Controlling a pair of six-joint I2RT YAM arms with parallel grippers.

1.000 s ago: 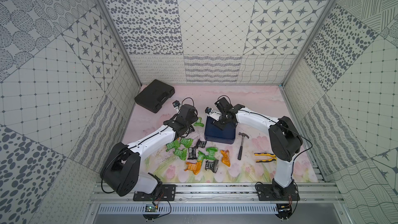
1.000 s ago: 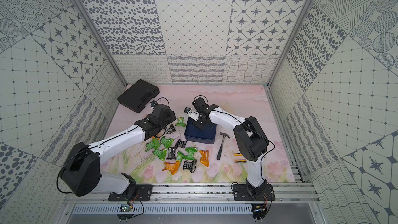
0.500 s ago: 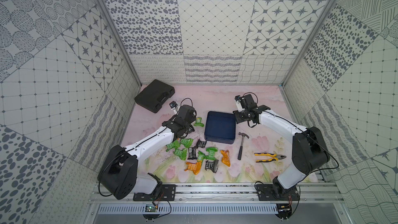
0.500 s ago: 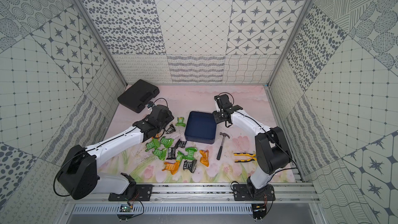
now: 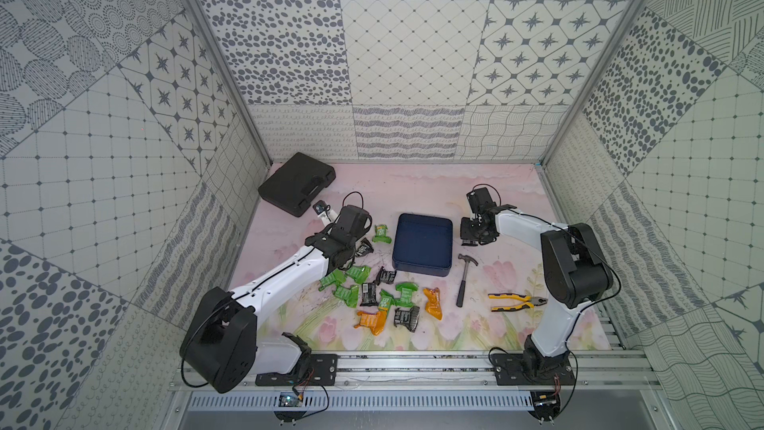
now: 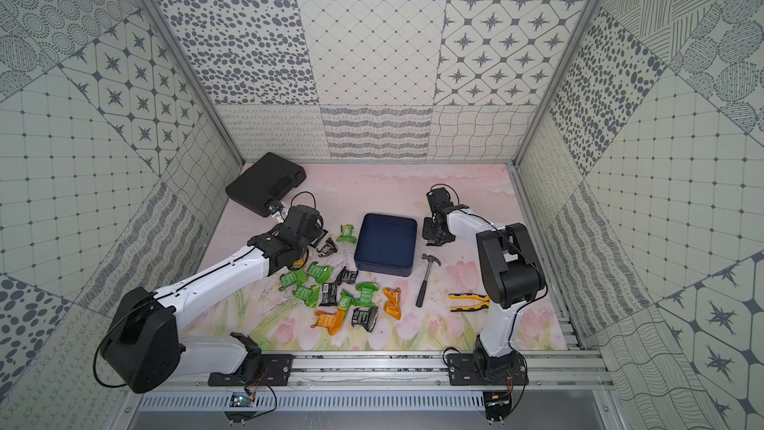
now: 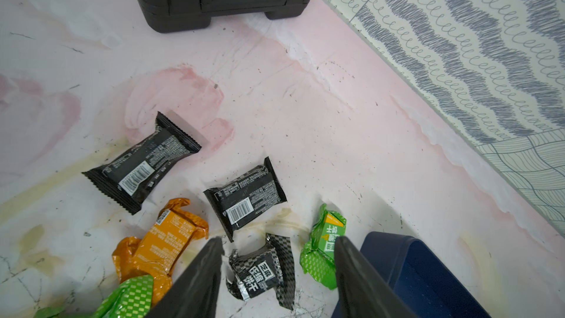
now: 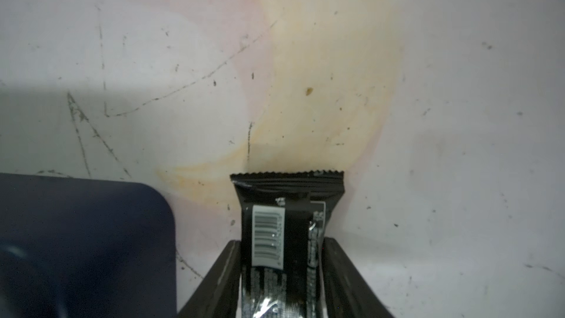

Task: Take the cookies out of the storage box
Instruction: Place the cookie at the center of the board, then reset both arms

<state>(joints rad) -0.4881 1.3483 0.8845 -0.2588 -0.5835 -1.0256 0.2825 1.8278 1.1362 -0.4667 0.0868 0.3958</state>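
The navy storage box [image 5: 421,248] [image 6: 386,244] sits mid-table with nothing showing inside it. Several green, orange and black cookies [image 5: 372,295] lie scattered in front of it and to its left. My right gripper [image 5: 475,235] [image 8: 282,241] is low over the table just right of the box [image 8: 76,240], opening around a black cookie packet [image 8: 287,203] that sticks out past the fingertips. My left gripper [image 5: 364,248] [image 7: 278,240] stands open left of the box [image 7: 428,270], well above a checkered black cookie [image 7: 260,273], with a green cookie [image 7: 324,249] beside it.
A black moulded case [image 5: 295,188] lies at the back left near the wall. A hammer [image 5: 465,279] and yellow-handled pliers [image 5: 516,301] lie in front of the box to the right. Patterned walls close in the table on three sides.
My right arm has swung from over the box's left part to the table on the box's right and come down, carrying the black packet. The left arm has barely moved.
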